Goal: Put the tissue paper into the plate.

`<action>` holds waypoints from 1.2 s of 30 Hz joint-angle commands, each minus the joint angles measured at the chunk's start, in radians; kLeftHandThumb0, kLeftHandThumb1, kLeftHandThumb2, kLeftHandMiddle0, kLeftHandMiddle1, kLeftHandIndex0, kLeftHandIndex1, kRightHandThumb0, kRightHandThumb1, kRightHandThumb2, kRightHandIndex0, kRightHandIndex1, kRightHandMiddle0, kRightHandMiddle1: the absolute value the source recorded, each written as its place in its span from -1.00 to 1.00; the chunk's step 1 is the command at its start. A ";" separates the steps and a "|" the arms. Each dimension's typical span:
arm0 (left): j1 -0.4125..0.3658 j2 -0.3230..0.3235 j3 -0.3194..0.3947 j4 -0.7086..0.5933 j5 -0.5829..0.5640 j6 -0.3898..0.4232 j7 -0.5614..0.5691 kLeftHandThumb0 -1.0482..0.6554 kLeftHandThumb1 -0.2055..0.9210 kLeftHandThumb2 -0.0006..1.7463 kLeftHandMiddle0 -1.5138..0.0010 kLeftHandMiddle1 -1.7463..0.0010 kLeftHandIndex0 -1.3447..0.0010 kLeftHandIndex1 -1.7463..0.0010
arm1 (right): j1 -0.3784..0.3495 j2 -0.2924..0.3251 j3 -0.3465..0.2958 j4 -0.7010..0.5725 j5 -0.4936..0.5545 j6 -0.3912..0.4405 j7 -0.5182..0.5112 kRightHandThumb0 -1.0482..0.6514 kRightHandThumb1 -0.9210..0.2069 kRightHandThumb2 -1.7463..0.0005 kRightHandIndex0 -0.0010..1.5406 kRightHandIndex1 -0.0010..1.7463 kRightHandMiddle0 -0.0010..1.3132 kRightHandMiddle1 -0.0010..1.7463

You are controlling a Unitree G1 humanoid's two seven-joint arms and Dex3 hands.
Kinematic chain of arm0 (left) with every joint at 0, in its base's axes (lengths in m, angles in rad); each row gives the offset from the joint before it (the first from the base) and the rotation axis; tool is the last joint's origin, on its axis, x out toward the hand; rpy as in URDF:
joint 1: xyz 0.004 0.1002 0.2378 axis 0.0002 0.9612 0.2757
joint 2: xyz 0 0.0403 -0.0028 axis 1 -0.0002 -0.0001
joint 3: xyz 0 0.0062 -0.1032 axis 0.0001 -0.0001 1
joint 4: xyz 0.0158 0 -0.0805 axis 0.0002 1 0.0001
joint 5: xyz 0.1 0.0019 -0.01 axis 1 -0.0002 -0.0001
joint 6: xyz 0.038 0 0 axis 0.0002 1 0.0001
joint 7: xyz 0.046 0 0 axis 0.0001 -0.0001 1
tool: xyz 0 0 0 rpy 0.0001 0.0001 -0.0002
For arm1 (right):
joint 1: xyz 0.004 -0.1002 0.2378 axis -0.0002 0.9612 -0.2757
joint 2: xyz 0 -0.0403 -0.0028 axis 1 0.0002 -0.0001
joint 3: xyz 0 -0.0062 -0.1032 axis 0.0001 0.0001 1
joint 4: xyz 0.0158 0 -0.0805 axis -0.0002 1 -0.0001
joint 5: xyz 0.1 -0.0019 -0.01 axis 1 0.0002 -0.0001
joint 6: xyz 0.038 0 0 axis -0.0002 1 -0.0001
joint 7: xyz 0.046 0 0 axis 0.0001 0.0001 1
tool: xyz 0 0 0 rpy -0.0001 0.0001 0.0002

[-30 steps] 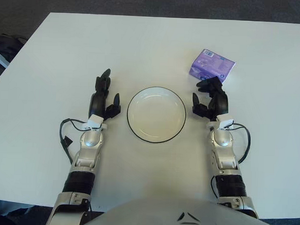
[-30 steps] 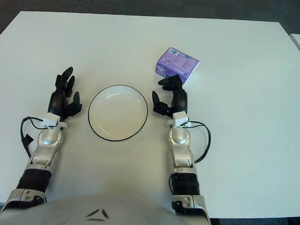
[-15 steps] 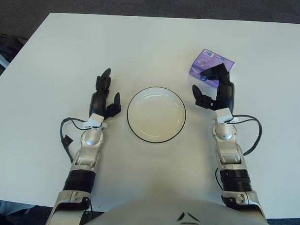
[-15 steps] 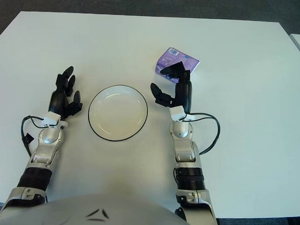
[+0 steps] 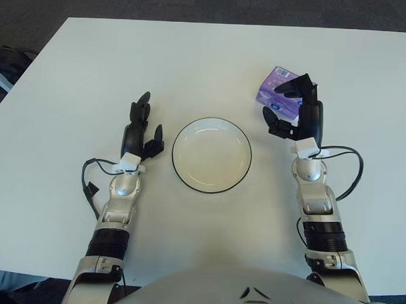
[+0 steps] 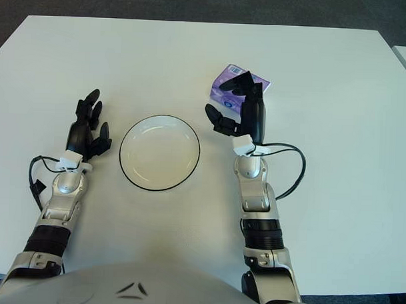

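Observation:
A purple tissue pack (image 5: 277, 84) lies on the white table, right of and beyond the plate. The white plate (image 5: 211, 154) with a dark rim sits in the middle and holds nothing. My right hand (image 5: 289, 105) is raised over the near edge of the pack, its fingers partly curled and partly covering it; I see no grasp. My left hand (image 5: 142, 126) shows just left of the plate, fingers relaxed and holding nothing.
The white table (image 5: 193, 65) reaches to all sides of the plate. Black cables (image 5: 88, 181) loop beside both wrists. A dark floor lies beyond the far edge.
My right hand has lifted and moved forward from beside the plate to above the near edge of the tissue pack. The left hand, plate and pack have stayed put.

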 commanded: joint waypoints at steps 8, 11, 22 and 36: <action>0.093 -0.059 -0.035 0.217 0.020 -0.011 0.026 -0.54 1.00 -0.08 0.60 1.00 1.00 0.37 | -0.159 -0.100 -0.046 0.155 -0.032 0.000 -0.063 0.23 -0.51 0.04 -0.40 0.91 -0.59 0.80; 0.090 -0.060 -0.034 0.223 0.015 -0.007 0.023 -0.54 1.00 -0.08 0.61 1.00 1.00 0.40 | -0.193 -0.124 -0.049 0.186 -0.043 -0.008 -0.085 0.23 -0.51 0.04 -0.40 0.90 -0.58 0.79; 0.086 -0.058 -0.031 0.237 0.013 -0.012 0.026 -0.54 1.00 -0.08 0.61 0.99 1.00 0.38 | -0.307 -0.206 -0.037 0.300 -0.088 -0.023 -0.132 0.23 -0.55 0.09 -0.39 0.87 -0.60 0.79; 0.092 -0.056 -0.033 0.233 0.009 -0.011 0.020 -0.55 1.00 -0.09 0.61 0.99 1.00 0.42 | -0.440 -0.291 0.001 0.474 -0.199 0.011 -0.244 -0.10 -0.99 0.51 -0.73 0.60 -0.59 0.86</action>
